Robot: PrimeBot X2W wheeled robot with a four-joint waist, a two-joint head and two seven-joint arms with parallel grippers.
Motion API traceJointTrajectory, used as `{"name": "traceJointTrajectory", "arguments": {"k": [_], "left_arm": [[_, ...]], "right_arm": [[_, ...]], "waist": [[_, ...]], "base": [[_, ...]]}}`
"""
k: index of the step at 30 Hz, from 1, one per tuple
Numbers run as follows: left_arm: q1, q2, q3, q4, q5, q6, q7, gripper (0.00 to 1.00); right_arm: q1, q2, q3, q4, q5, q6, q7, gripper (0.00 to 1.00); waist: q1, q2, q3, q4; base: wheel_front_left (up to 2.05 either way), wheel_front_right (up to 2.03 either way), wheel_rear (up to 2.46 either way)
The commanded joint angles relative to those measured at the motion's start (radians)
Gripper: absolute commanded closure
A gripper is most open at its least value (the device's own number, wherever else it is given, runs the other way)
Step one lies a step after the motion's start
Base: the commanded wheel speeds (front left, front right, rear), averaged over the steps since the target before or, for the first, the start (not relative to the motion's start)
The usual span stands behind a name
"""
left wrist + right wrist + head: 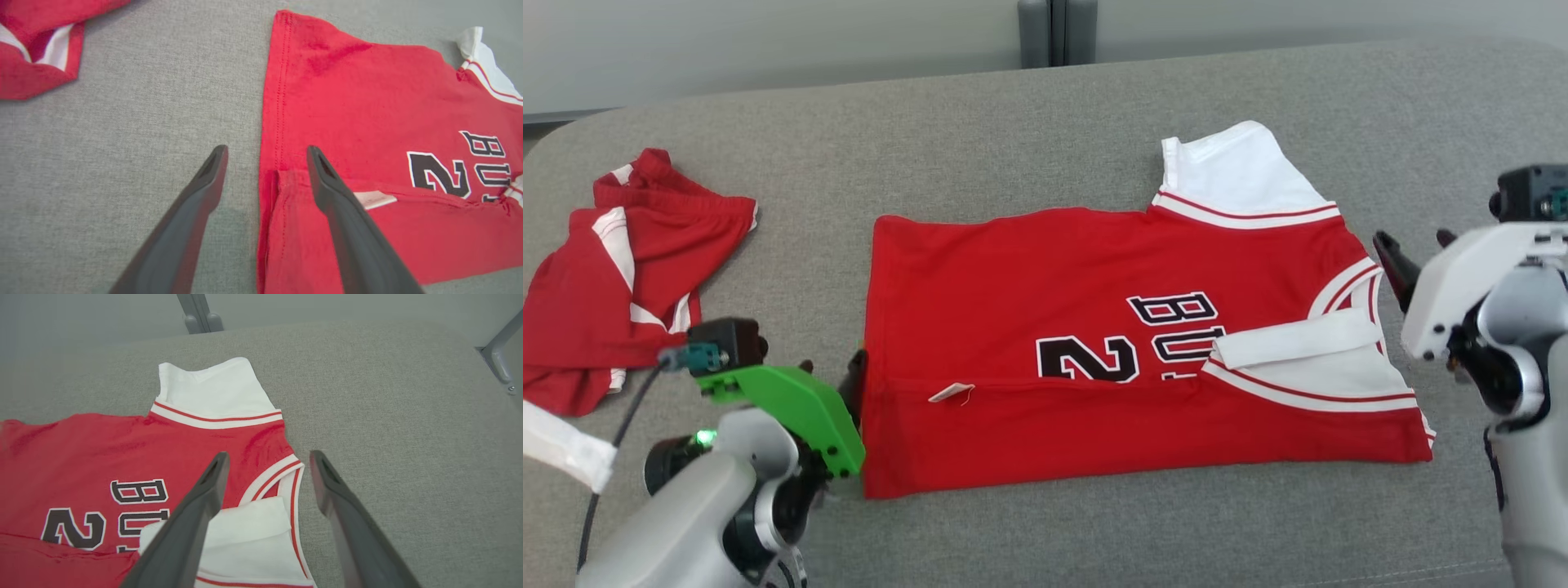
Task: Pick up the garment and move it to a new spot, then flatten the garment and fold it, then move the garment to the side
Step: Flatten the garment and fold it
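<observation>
The garment (1094, 294) is a red jersey with white sleeves and black lettering, lying flat on the grey padded surface (1045, 122). Its near long edge is folded up over the front, with one white sleeve (1298, 343) laid across. My left gripper (832, 371) is at the jersey's left hem, open. In the left wrist view its fingers (266, 152) straddle the hem edge of the jersey (367, 102), holding nothing. My right gripper (1414, 242) is open just off the collar end. In the right wrist view it (269, 456) hangs over the neckline of the jersey (122, 449).
A second red and white garment (621, 269) lies crumpled at the far left, also seen in the left wrist view (32, 49). A white strip (564, 449) crosses the lower left. A grey post (1058, 33) stands behind the surface.
</observation>
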Motion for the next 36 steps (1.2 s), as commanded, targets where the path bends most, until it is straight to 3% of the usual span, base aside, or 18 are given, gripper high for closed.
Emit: {"name": "traceJointTrajectory", "arguments": {"k": [1,7,13,23,32,33,35,36], "left_arm": [[-0.048,-0.005,0.007,0.020,-0.009,-0.013,0.018,0.00],[-0.258,-0.048,0.003,0.135,0.001,-0.069,0.118,0.00],[-0.428,-0.099,-0.005,0.270,0.016,-0.125,0.167,0.00],[-0.562,-0.143,-0.034,0.432,0.074,-0.180,0.145,0.00],[-0.587,-0.192,-0.067,0.521,0.109,-0.178,0.120,0.00],[-0.589,-0.198,-0.073,0.527,0.111,-0.181,0.127,0.07],[-0.586,-0.210,-0.090,0.539,0.117,-0.191,0.145,1.00],[-0.582,-0.218,-0.096,0.543,0.116,-0.194,0.153,1.00]], "right_arm": [[-0.064,-0.021,0.035,0.024,0.008,0.000,0.012,0.00],[-0.320,-0.096,0.147,0.177,0.045,-0.001,0.011,0.00],[-0.502,-0.101,0.201,0.326,0.057,-0.001,-0.039,0.00],[-0.654,-0.114,0.274,0.504,0.090,-0.001,-0.135,0.00],[-0.700,-0.130,0.303,0.565,0.109,-0.001,-0.165,0.00],[-0.704,-0.133,0.308,0.570,0.105,-0.001,-0.161,0.00],[-0.717,-0.140,0.317,0.581,0.100,-0.001,-0.152,0.00],[-0.725,-0.146,0.322,0.588,0.098,-0.001,-0.146,0.00]], "waist": [[0.0000,0.0000,0.035,-0.002],[0.0000,0.0000,0.128,-0.001],[0.0000,0.0000,0.213,-0.006],[0.0000,0.0000,0.292,-0.016],[0.0000,0.0000,0.332,0.006],[0.0000,0.0000,0.336,0.010],[0.0000,0.0000,0.345,0.019],[0.0000,0.0000,0.350,0.026]], "base": [[0.00,0.00,0.00],[0.00,0.00,0.00],[0.00,0.00,0.00],[0.00,0.00,0.00],[0.00,0.00,0.00],[0.00,0.00,0.00],[0.00,0.00,0.00],[0.00,0.00,0.00]]}}
